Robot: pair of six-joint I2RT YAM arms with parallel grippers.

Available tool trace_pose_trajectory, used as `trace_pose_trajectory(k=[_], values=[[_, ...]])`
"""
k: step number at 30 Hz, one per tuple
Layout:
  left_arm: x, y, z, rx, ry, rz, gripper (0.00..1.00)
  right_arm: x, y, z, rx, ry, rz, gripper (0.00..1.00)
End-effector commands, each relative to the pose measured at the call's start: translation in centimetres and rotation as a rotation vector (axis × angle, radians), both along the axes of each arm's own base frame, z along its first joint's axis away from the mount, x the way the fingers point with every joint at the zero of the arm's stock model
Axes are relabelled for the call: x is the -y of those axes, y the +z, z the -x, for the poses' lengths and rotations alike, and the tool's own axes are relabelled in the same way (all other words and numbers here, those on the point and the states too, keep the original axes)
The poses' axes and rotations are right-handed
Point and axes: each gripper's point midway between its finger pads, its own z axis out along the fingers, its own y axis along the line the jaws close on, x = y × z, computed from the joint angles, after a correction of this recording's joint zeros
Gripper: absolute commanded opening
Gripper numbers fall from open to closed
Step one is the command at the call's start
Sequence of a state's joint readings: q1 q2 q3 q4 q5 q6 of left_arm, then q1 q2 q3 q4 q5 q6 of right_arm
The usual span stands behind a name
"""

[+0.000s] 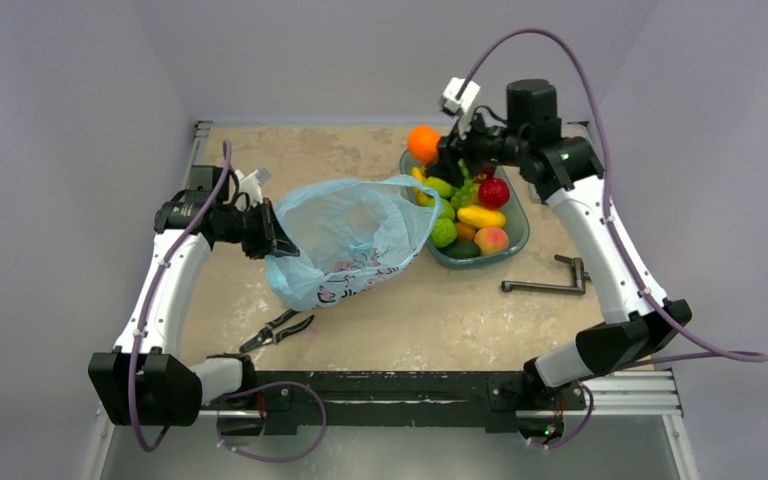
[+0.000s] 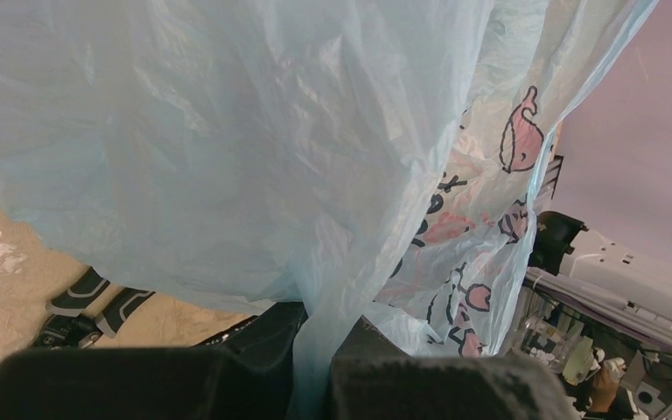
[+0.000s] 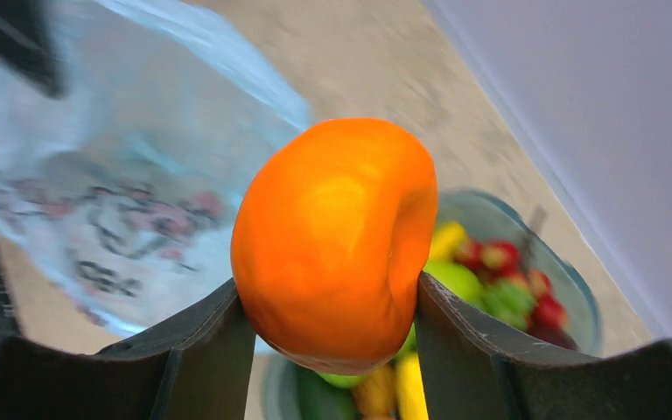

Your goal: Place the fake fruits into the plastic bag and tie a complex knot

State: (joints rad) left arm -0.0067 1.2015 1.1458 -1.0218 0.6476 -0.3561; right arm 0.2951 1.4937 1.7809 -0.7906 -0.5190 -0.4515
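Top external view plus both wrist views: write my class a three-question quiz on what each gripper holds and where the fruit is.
1. True or false: the right gripper is shut on the orange.
2. Choose one. The left gripper pinches: A the plastic bag; B a fruit; C nothing.
3. Fill in: the other fake fruits lie in the ___.
Key: 1 true; 2 A; 3 teal dish.
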Motion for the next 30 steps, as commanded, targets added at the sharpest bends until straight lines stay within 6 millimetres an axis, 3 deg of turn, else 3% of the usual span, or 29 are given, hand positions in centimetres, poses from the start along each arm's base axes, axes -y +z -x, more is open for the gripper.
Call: trace_pose_trajectory(k=[1, 6, 10, 13, 17, 19, 21, 23, 25, 27, 30], values=[[0.1, 0.2, -0.3, 0.032, -0.016, 0.012, 0.0, -9.9, -0.5, 6.7, -0.087, 0.303, -0.137, 0.27], [0.2, -0.1, -0.2, 0.018, -0.034, 0.02, 0.0, -16.2, -7.6, 8.4, -0.129, 0.399, -0.034, 0.24], [0.4, -0.4, -0.1, -0.002, -0.044, 0.034, 0.0, -20.2, -12.5, 7.8, -0.084, 0.364, 0.027, 0.23], [0.5, -0.4, -0.1, -0.004, -0.045, 0.039, 0.0, -21.9, -16.5, 6.3, -0.068, 0.306, 0.076, 0.21], [0.3, -0.4, -0.3, -0.002, -0.044, 0.025, 0.0, -21.4, -22.3, 4.9, -0.058, 0.273, 0.207, 0.22], [0.2, -0.6, -0.3, -0.007, -0.042, 0.015, 0.0, -19.9, -25.5, 5.1, -0.051, 0.283, 0.289, 0.25], [0.0, -0.8, -0.3, -0.014, -0.036, 0.007, 0.0, -18.6, -27.3, 5.5, -0.055, 0.284, 0.339, 0.27], [0.0, -1.0, -0.5, -0.019, -0.033, 0.006, 0.0, -17.5, -28.1, 5.9, -0.051, 0.286, 0.384, 0.33], [0.0, -1.3, -0.7, -0.029, -0.033, 0.005, 0.0, -17.1, -27.7, 6.2, -0.054, 0.294, 0.391, 0.54], [0.2, -1.4, -0.8, -0.033, -0.042, 0.017, 0.0, -17.7, -25.7, 6.4, -0.058, 0.303, 0.36, 0.78], [0.1, -1.5, -0.8, -0.034, -0.043, 0.014, 0.0, -19.7, -20.2, 6.9, -0.042, 0.341, 0.23, 0.9]])
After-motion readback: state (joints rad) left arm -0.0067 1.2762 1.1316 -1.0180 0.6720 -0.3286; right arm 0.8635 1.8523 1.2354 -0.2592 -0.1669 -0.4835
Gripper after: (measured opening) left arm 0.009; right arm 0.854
